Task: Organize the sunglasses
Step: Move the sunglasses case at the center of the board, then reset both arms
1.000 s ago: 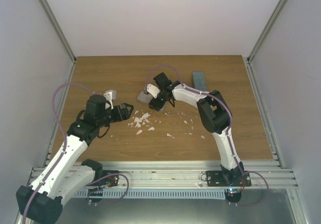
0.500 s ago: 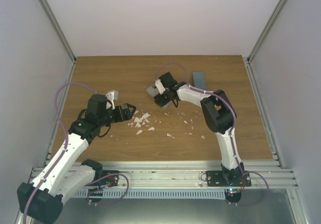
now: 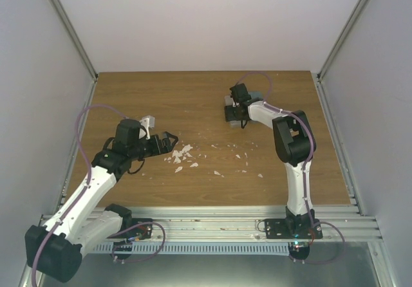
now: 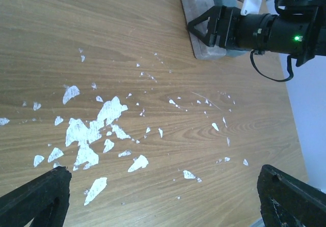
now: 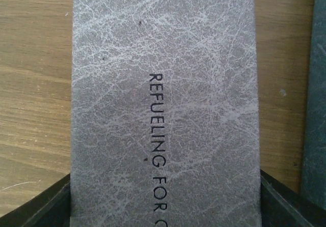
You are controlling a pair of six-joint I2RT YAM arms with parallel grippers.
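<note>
Sunglasses case (image 5: 163, 84) clamped in far-extended right gripper (image 5: 164, 204).

The sunglasses are out of sight in all 3 views: neither pair's frame, lenses, pose nor resting place can be made out here.

The grey case (image 5: 163, 105) reads "REFUELING FOR C", cut off at the edge

White links (image 3: 90, 187); black joints (image 3: 127, 134); black left claw (image 3: 170, 139); lilac cables (image 3: 80, 129); green LED (image 4: 297, 37).
</note>
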